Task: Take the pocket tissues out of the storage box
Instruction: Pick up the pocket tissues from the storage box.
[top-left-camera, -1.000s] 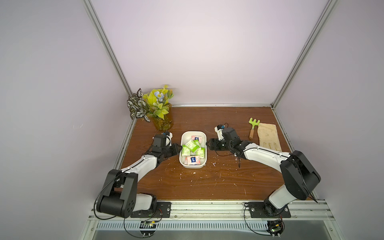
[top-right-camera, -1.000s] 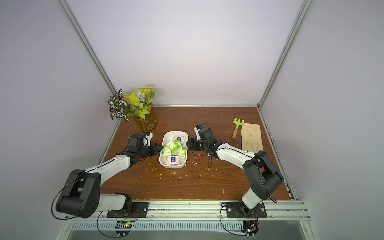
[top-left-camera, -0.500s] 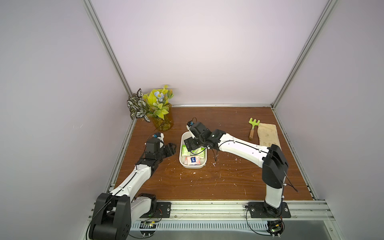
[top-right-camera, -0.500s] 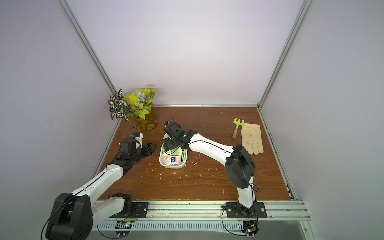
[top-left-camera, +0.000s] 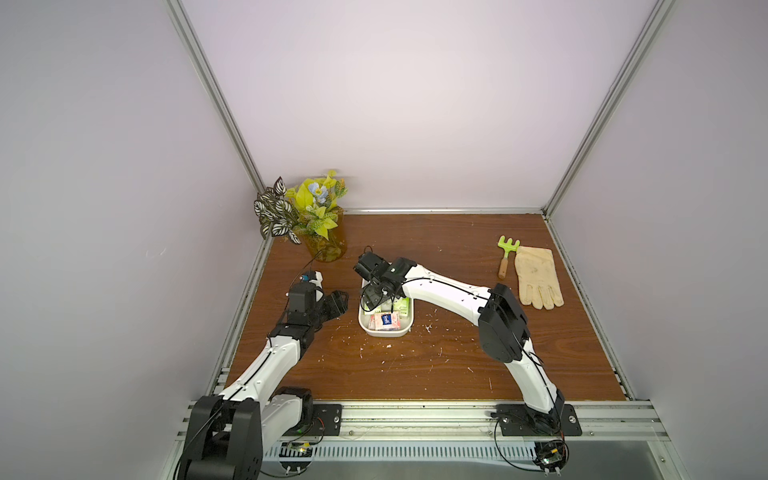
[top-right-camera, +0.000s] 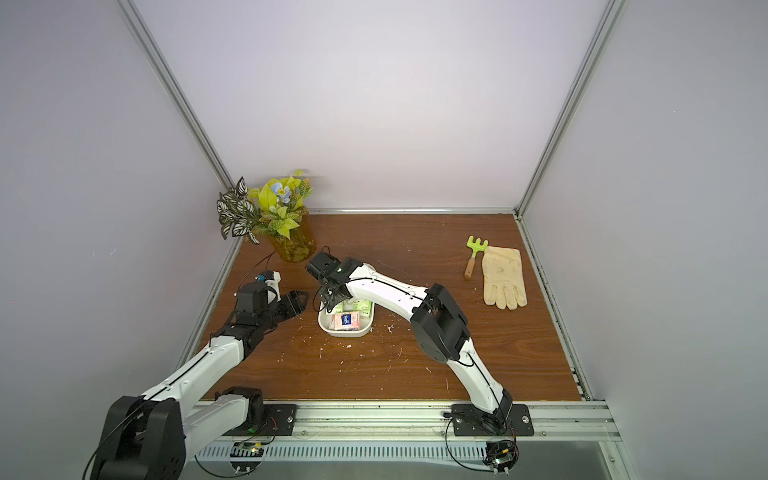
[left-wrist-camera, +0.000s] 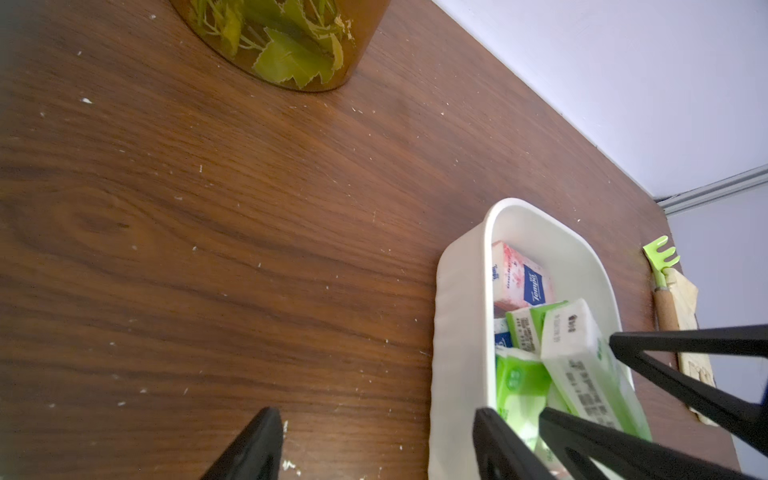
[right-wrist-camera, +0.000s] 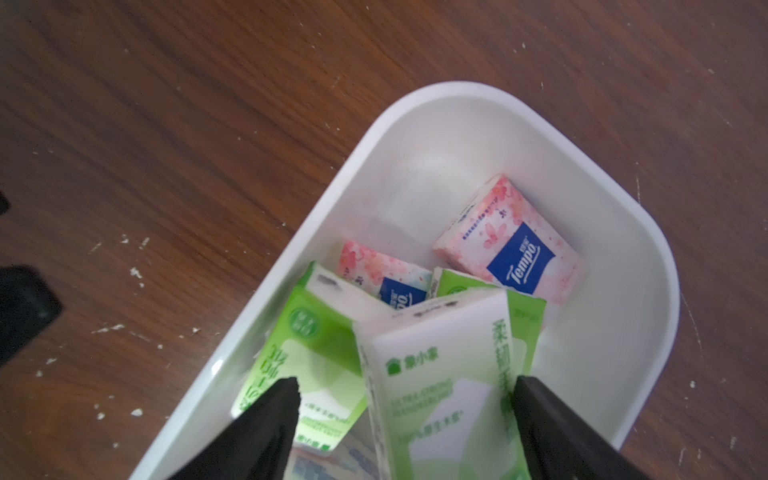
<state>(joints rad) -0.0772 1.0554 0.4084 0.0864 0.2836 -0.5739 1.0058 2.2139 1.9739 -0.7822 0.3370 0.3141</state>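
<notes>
Pale lilac walls (top-left-camera: 395, 104) with aluminium corner posts (top-left-camera: 216, 104) enclose a scratched, crumb-flecked wooden tabletop (top-left-camera: 415, 365); soft even light falls from above.
</notes>
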